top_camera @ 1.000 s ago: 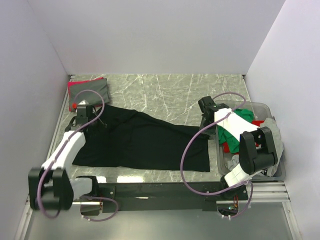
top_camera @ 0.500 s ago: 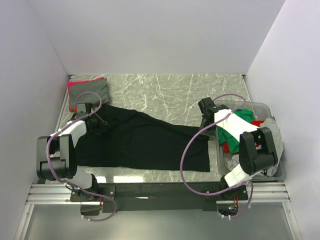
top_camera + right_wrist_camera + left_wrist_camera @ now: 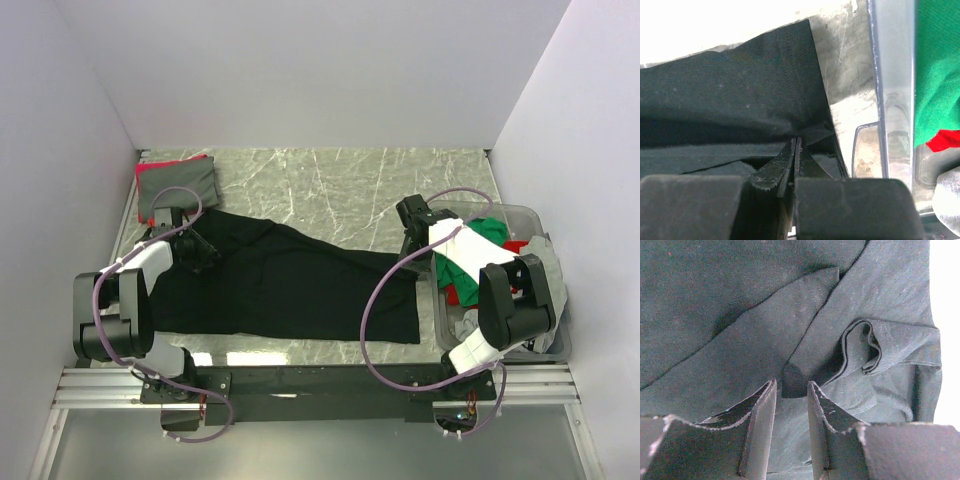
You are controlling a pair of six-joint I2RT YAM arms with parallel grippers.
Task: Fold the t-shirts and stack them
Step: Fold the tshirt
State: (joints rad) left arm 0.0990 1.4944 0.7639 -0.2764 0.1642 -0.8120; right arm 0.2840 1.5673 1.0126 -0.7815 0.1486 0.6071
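A large black t-shirt lies spread across the table, wrinkled at its left end. My left gripper hovers low over that left end. In the left wrist view its jaws stand apart above a folded sleeve hem, with only flat cloth showing in the gap. My right gripper sits at the shirt's right edge. In the right wrist view it is shut on a raised fold of the black t-shirt. A folded grey t-shirt on a red one rests at the back left corner.
A clear grey plastic bin stands at the right, just beside my right gripper. Its wall shows in the right wrist view. It holds a green shirt, a red one and a grey one. Walls close in the table on three sides.
My left arm has drawn its elbow back, and its gripper has come down towards the cloth, jaws parting. The right arm has not moved.
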